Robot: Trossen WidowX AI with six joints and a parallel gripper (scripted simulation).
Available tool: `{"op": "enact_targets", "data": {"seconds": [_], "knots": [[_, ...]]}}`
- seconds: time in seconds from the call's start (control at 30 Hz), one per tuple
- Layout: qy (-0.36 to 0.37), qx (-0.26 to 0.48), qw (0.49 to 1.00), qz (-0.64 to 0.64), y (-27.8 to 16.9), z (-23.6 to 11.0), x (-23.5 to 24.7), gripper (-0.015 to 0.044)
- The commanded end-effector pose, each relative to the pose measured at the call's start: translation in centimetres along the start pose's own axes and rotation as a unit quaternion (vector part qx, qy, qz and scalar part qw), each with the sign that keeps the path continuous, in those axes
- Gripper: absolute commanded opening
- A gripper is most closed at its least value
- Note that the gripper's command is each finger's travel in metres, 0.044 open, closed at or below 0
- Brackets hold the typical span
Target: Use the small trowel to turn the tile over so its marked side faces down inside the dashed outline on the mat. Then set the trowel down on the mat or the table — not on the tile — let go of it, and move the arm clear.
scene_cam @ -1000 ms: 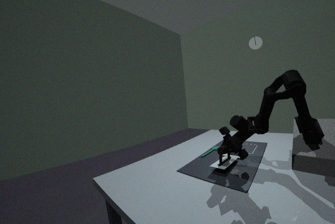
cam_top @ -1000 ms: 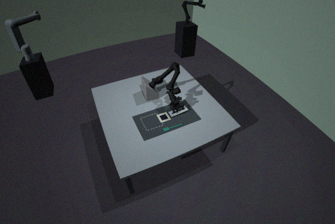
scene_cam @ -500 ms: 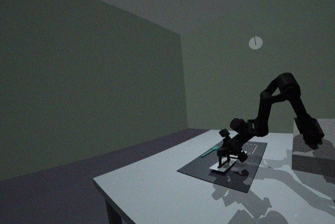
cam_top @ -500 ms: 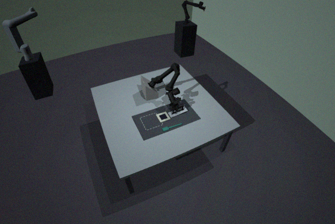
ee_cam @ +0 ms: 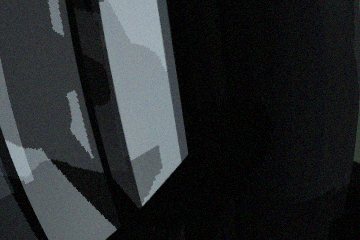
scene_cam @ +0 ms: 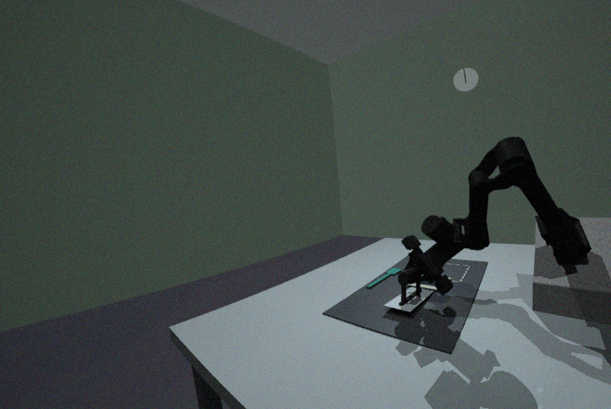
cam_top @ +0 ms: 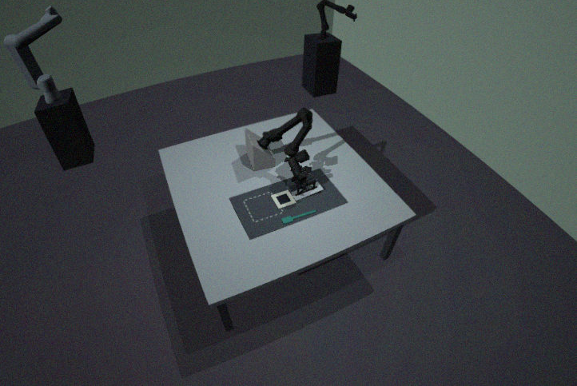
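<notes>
On the dark mat point(cam_top: 328, 204) mid-bench point(cam_top: 209, 251), claw point(cam_top: 304, 189) is down low at the mat's far right side, just right of the tile point(cam_top: 283, 199). Claw is partly closed and clamped on something. It looks like the white slab point(cam_top: 316, 191) under its fingers, but the wrist view is too dark to confirm. It's the trowel: another item lies teal and flat on the mat, near the tile's front side, apart from the claw. Tile sits flat with its black marked side up, just beside the dashed outline point(cam_top: 257, 206) and outside it. Step in hand, by my read: nothing of the flip done, tool already in the claw, being brought to the tile. Next move calls for keeping hold of the trowel and using its blade to turn the tile over into the outline.
</notes>
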State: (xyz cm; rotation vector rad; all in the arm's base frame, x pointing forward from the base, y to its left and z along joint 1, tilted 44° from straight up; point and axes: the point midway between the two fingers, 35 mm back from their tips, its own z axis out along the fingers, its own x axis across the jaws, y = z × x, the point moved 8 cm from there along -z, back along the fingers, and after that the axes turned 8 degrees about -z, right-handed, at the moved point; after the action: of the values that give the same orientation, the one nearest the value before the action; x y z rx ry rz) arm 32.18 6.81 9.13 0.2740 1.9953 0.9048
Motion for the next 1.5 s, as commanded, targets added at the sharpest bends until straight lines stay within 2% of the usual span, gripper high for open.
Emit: {"op": "enact_targets", "data": {"seconds": [0.0,0.47,1.03,1.47], "knots": [[-0.003,0.012,1.0,0.001,-1.4,-0.2,0.0,0.0],[-0.003,0.012,1.0,0.001,-3.5,-0.5,0.2,0.0],[-0.002,0.02,1.0,-0.008,-3.2,-0.6,0.0,0.0],[0.002,0.046,0.998,-0.04,-3.5,-2.8,-2.6,0.0]]}}
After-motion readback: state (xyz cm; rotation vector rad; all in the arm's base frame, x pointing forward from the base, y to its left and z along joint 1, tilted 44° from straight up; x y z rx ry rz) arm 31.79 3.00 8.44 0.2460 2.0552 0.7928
